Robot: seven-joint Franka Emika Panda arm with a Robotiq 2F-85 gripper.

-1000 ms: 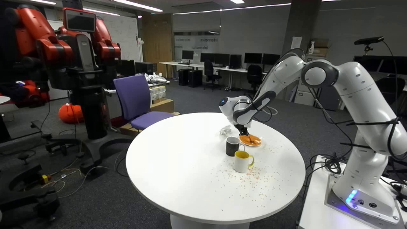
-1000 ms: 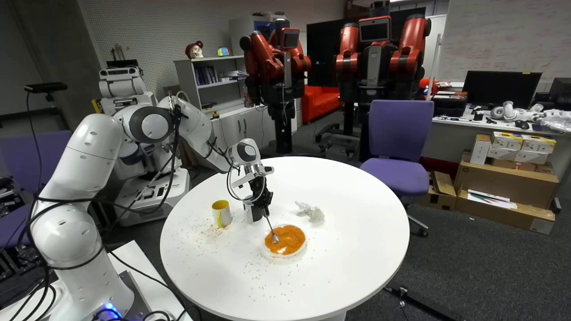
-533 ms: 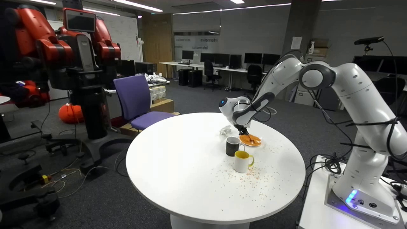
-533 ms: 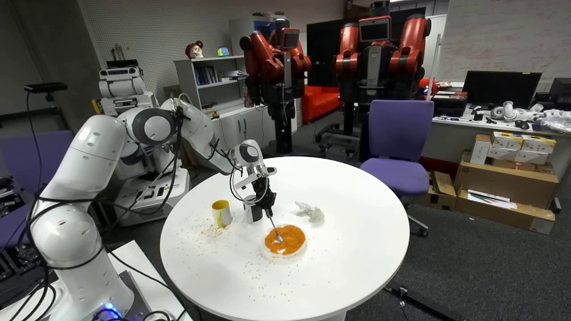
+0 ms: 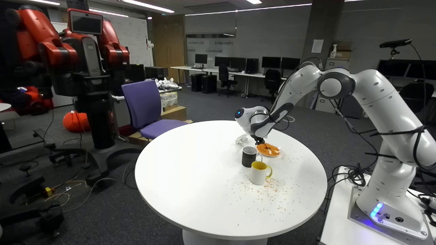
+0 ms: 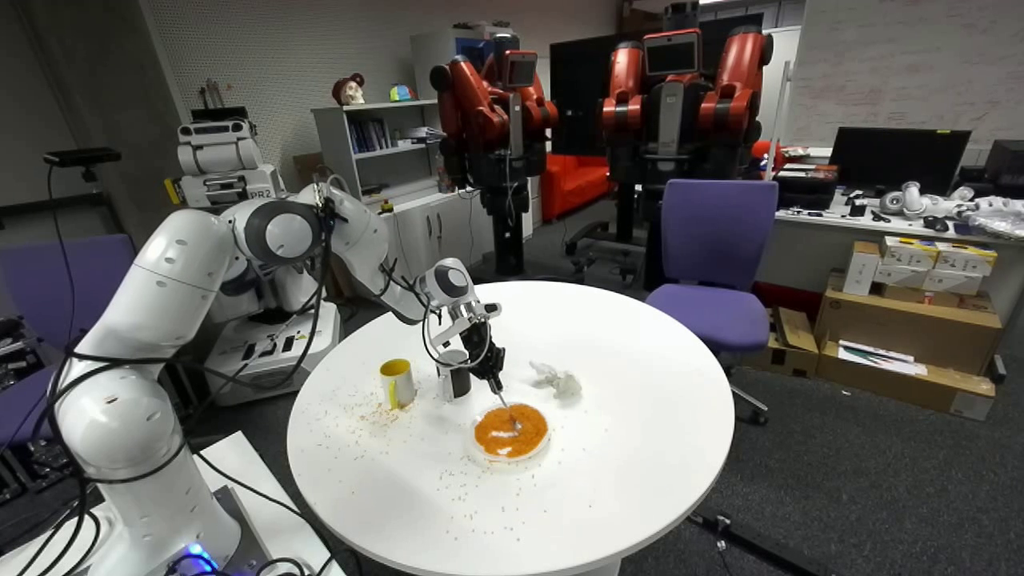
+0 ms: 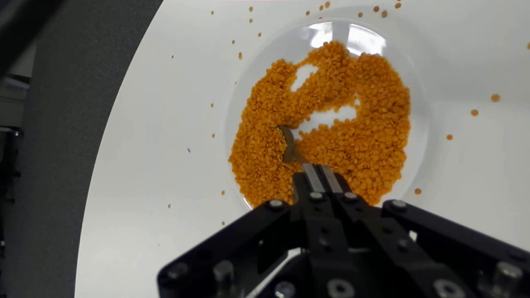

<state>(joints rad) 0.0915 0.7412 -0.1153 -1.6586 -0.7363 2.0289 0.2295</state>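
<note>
The gripper (image 7: 321, 173) holds a spoon (image 7: 289, 145) in a dish (image 7: 419, 107) of orange lentils (image 7: 360, 136).
From left to right in an exterior view come a yellow-lined mug (image 6: 398, 386), a black-and-white mug (image 6: 461, 384), partly hidden, then the gripper, its jaws closed together on the spoon's handle. The spoon slants down, its bowl among the lentils; the dish sits on the round table (image 6: 640, 432). Further right lies a pale crumpled wrap (image 6: 564, 386), perhaps thin plastic.

I've got a round white tabletop (image 5: 190, 177) carrying a plate (image 7: 419, 124) of orange grains (image 7: 372, 120), dark mug (image 5: 249, 158) near a yellow-lined white mug (image 5: 258, 175), crumpled whitish wad (image 6: 562, 384), plus loose grains (image 7: 495, 98) scattered around.
</note>
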